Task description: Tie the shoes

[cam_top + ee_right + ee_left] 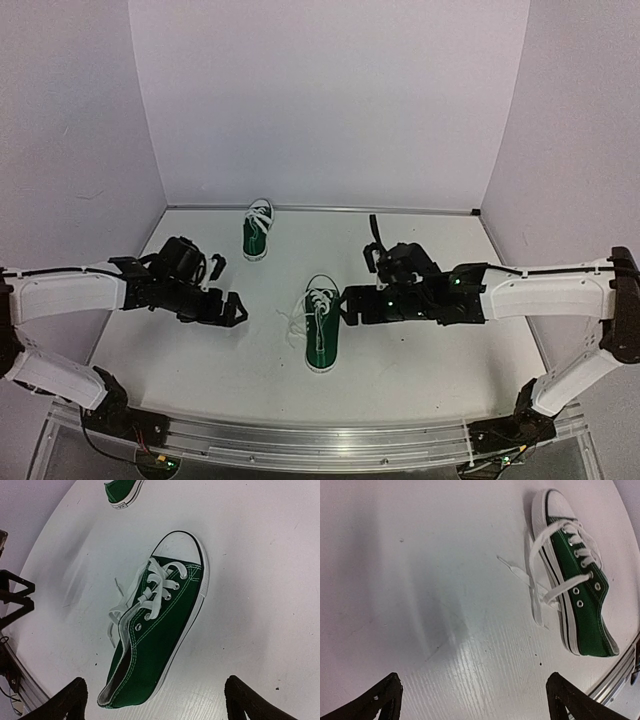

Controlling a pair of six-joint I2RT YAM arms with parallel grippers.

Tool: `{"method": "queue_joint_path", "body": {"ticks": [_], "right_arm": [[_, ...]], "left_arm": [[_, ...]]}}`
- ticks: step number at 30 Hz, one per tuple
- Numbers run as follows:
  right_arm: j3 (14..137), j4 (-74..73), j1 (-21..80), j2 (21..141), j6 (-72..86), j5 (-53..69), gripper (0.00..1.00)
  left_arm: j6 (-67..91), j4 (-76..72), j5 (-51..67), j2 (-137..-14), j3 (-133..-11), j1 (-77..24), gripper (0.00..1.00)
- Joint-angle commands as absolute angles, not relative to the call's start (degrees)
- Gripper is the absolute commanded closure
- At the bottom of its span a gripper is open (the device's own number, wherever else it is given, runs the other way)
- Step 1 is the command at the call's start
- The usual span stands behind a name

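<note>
**Location.** 2 shoes are present. The near dark green canvas sneaker (322, 340), with white rubber toe cap and sole, stands on the white surface (200, 365) between the 2 arms, toe pointing away from the bases. The far dark green canvas sneaker (257, 232) of the same make sits well apart from it, close to the back wall. Whether the far one is tied cannot be told at this size.

**Laces.** The white laces (534, 582) of the near sneaker are untied. They are threaded through the eyelets, and 2 loose ends trail off onto the surface on the left arm's side.

**Hands.** The left hand (472, 697) has its fingers spread wide and grips nothing. The right hand (152, 700) is likewise spread and empty. Both hover beside the near sneaker, 1 on each side, neither touching it.

**Handling assessment.** The sneaker looks small and light, with a soft canvas upper over a stiffer rubber sole. On this smooth surface it will probably slide or turn when a lace is pulled, so tension should be balanced between the 2 hands. The laces are flat, thin and limp, and where they lie flush on the surface a pinch is likely to miss.

**Recommended hold.** Take 1 lace end per hand, near the point where each strand rises off the surface toward the top eyelets.
</note>
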State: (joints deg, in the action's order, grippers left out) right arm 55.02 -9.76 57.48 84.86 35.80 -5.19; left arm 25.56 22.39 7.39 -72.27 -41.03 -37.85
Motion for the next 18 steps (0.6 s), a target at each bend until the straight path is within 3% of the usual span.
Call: {"method": "queue_joint_path", "body": {"ticks": [1,3,8,10,18], "right_arm": [[56.61,-9.58,55.38,84.02,35.14,-2.63,0.09],[55.73,-9.58,54.33,82.96,35.15,-2.30,0.09],[53.54,-9.58,52.23,79.78,35.26,-1.66,0.09],[52.82,-9.58,51.67,78.67,35.33,-1.56,0.09],[51.10,-9.66,50.60,76.39,35.48,-1.16,0.09]], "left_arm": [[19.84,19.26,5.79,-77.97,-46.84,-42.49,0.01],[18.88,18.28,4.74,-81.48,-48.77,-44.80,0.05],[17.65,17.96,0.83,-90.89,-53.85,-49.71,0.34],[17.18,18.27,-1.80,-94.08,-55.85,-51.47,0.42],[17.98,15.90,-1.60,-102.81,-60.26,-53.58,0.52]]}}
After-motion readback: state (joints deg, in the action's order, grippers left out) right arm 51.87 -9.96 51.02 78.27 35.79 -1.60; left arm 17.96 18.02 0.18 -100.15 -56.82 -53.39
